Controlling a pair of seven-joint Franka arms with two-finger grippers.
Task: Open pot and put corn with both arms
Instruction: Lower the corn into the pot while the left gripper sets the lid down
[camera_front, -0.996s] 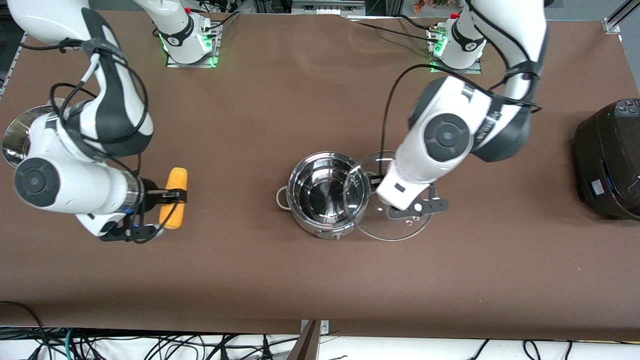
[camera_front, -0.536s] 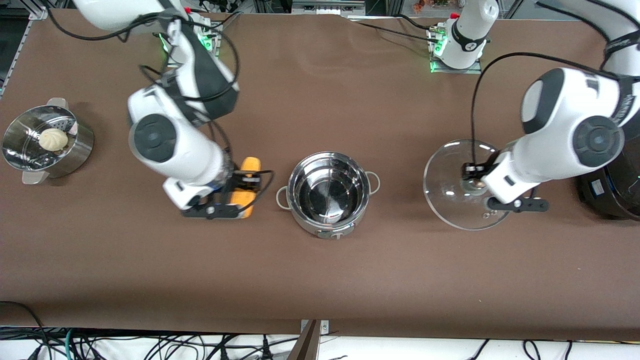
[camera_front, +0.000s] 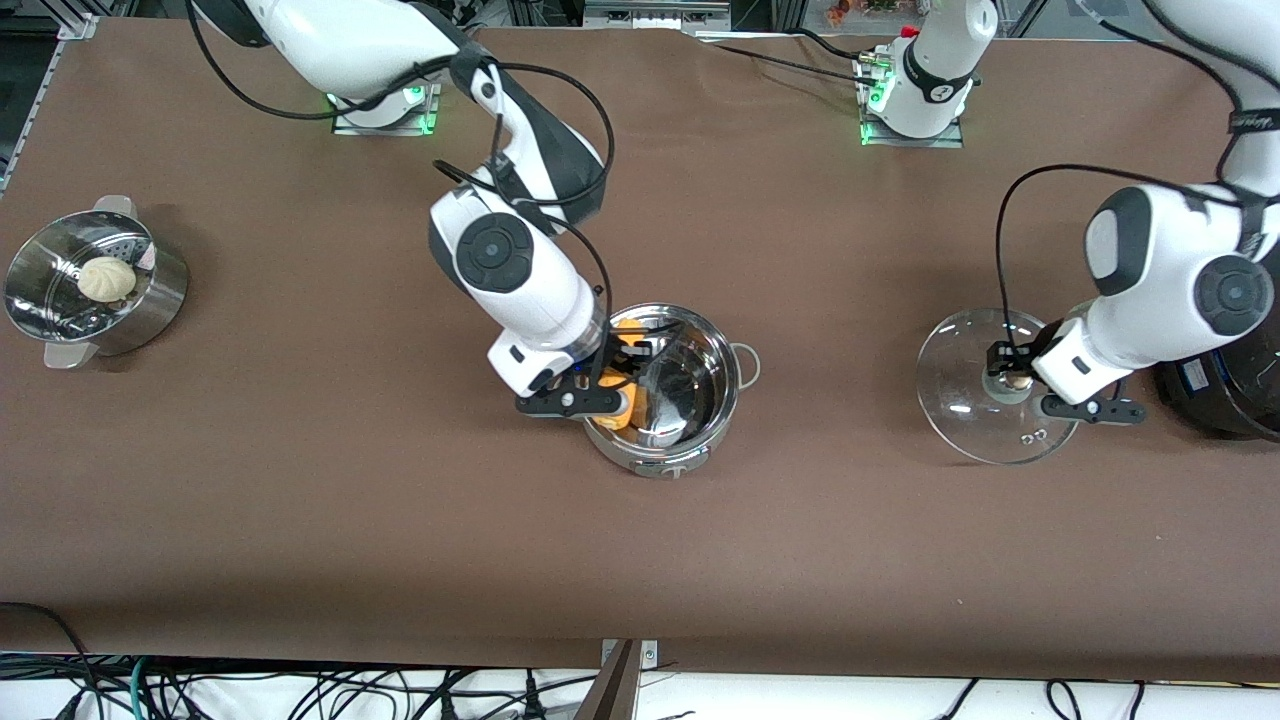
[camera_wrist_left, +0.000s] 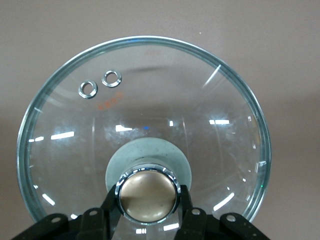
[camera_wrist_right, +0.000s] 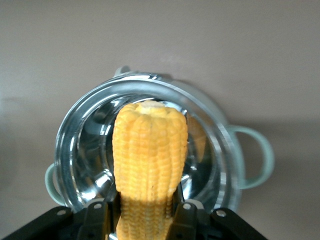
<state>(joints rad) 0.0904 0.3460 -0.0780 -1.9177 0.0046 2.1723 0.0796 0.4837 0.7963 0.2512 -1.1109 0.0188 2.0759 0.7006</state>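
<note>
The steel pot (camera_front: 722, 345) stands uncovered in the middle of the table, and its rim (camera_wrist_right: 220, 135) also shows in the right wrist view. My right gripper (camera_front: 630, 372) (camera_wrist_right: 145, 215) is shut on the yellow corn (camera_front: 622, 412) (camera_wrist_right: 150, 150). It holds the cob over the pot's inside, by the rim toward the right arm's end. My left gripper (camera_front: 1008, 378) (camera_wrist_left: 147, 202) is shut on the round knob (camera_wrist_left: 148, 192) of the clear glass lid (camera_front: 960, 420) (camera_wrist_left: 150, 100). The lid is held over the table between the pot and the rice cooker.
A perforated steamer bowl (camera_front: 160, 300) with a white bun (camera_front: 107, 278) sits at the right arm's end of the table. A black rice cooker (camera_front: 1225, 405) stands at the left arm's end, close to the lid.
My right arm carried the corn from over the table beside the steamer bowl to over the pot. My left arm moved the lid off the pot toward the rice cooker.
</note>
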